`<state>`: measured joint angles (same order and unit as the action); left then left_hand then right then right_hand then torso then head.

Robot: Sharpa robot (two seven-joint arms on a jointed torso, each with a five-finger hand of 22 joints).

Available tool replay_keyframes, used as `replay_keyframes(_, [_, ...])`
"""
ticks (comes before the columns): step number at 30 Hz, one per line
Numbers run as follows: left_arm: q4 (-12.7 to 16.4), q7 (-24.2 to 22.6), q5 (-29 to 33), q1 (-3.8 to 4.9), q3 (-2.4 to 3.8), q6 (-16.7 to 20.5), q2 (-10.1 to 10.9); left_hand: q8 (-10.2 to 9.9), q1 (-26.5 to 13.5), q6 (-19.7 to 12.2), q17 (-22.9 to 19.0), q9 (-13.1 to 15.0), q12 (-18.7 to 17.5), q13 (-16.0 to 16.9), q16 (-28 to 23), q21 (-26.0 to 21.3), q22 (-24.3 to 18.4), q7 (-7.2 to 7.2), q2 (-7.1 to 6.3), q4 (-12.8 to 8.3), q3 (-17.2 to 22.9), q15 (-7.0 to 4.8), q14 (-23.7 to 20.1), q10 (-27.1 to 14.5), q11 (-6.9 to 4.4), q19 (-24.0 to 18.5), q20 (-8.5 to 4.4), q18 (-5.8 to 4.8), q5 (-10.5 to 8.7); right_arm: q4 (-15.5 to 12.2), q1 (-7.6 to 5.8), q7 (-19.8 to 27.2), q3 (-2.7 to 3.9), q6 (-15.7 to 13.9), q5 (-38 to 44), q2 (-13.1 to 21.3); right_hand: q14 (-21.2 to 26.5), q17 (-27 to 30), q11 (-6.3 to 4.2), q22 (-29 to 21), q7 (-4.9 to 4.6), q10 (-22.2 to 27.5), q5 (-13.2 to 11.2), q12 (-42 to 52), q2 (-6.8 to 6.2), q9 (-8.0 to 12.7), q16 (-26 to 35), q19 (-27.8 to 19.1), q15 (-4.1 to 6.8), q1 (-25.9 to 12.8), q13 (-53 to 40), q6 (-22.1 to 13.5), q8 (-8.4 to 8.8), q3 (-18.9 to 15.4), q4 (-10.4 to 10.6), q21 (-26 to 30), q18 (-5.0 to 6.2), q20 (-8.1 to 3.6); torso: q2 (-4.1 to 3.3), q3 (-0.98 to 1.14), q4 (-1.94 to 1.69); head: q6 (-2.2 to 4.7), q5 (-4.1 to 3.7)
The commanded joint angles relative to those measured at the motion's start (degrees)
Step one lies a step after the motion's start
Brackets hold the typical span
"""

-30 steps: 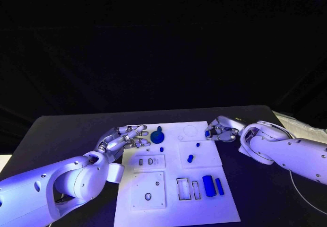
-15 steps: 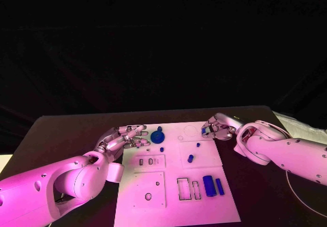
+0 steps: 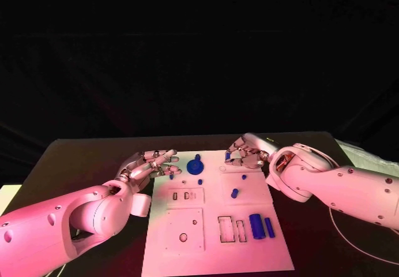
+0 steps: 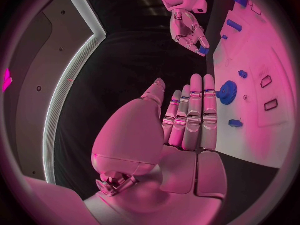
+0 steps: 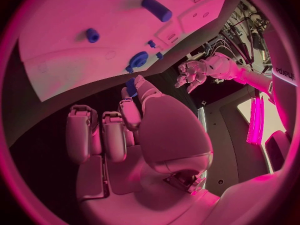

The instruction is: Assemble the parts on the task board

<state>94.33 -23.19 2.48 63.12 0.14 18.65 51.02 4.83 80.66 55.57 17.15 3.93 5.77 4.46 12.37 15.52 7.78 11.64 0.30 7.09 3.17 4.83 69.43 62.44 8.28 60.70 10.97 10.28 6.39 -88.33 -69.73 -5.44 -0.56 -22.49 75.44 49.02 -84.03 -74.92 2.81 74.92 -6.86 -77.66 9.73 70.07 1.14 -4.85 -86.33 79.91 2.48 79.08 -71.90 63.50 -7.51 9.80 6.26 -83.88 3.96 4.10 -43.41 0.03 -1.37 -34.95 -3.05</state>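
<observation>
Two blue bars (image 3: 261,225) lie side by side at the near right of the task board (image 3: 218,254), a thicker one and a thinner one, both lengthwise and just beside a pair of empty rectangular slots. The board itself is a white plate made of several square panels, lying flat in the middle of the black table (image 3: 75,156); the near-left panel has a small oval hole, and the panel beyond it has short slots.

Farther up, a short blue peg (image 3: 234,193) lies on the right-hand middle panel, with a smaller blue piece (image 3: 244,177) just beyond it. On the far left panel sits a blue gear (image 3: 195,168), round and toothed, with a little blue stub close by on its near side.

Left hand (image 3: 152,165) hovers at the left edge of the board near the gear, its fingers stretched out, slightly apart and holding nothing; the left wrist view shows them straight and side by side.

Right hand (image 3: 244,157) hovers over the far right corner of the board, fingers curled in, pinching a small blue part (image 5: 130,88) between thumb and a fingertip. In the right wrist view that piece looks dark blue and stubby, sticking up beyond the fingertips that hold it.
</observation>
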Motion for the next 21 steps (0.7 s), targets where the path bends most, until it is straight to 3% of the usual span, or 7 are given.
replay_keyframes(1, [-0.6,-0.8,0.1,0.01,0.04,-1.0,-0.2,-0.3,0.5,0.1,0.1,0.0,-0.2,-0.1,-0.4,0.0,0.0,0.27,0.02,-0.3,0.0,0.14,-0.2,-0.1,0.18,0.4,0.15,0.1,0.07,-1.1,0.43,-4.4,-0.09,1.1,5.4,-1.8,-4.4,-7.7,-2.17,1.0,1.71,-2.1,0.5,-0.2,0.28,-0.7,-0.2,0.1,0.49,-0.1,0.4,2.1,-0.42,0.1,0.2,-0.4,-0.74,-0.38,0.42,-0.3,-0.47,-0.86,0.59])
replay_keyframes(7, [-1.8,-1.0,0.1,0.0,0.04,-0.9,-0.3,-0.3,0.5,0.1,0.1,0.0,-0.2,-0.1,-0.4,0.0,0.0,0.27,0.02,-0.3,0.0,0.14,-0.2,-0.1,0.18,0.4,0.15,0.1,0.07,-1.8,1.93,-6.9,-0.32,2.4,10.2,-6.2,-4.4,-7.5,-2.16,1.0,1.65,-1.9,0.8,-0.5,0.34,-0.6,0.0,0.1,0.52,0.0,0.6,1.8,-0.23,0.4,0.1,-0.3,-0.73,-0.46,0.61,-0.69,-0.95,-1.58,1.07])
replay_keyframes(11, [-1.9,-1.0,0.1,-0.01,0.04,-0.8,-0.2,-0.3,0.5,0.1,0.1,0.0,-0.2,-0.1,-0.4,0.0,0.0,0.27,0.02,-0.3,0.0,0.14,-0.2,-0.1,0.18,0.4,0.15,0.1,0.07,-1.8,3.03,-7.8,-0.43,4.4,12.8,-8.5,-4.4,-7.3,-2.16,0.9,1.64,-1.8,0.9,-0.7,0.33,-0.6,0.0,0.1,0.52,0.0,0.7,1.8,-0.19,0.4,0.0,-0.3,-0.72,-0.47,0.51,-0.57,-0.76,-1.74,1.6])
replay_keyframes(21, [-1.6,-0.9,0.1,0.0,0.04,-0.8,0.0,-0.3,0.5,0.1,0.1,0.0,-0.2,-0.1,-0.4,0.0,0.0,0.27,0.02,-0.3,0.0,0.14,-0.2,-0.1,0.18,0.4,0.15,0.1,0.07,-0.8,5.26,-8.7,-0.61,7.5,16.0,-11.5,-4.3,-7.1,-2.15,0.7,1.62,-1.7,1.1,-0.9,0.21,-0.6,0.2,-0.1,0.53,0.2,0.8,1.7,-0.14,0.6,-0.2,-0.2,-0.67,-0.5,0.46,-0.52,-0.66,-2.03,2.22])
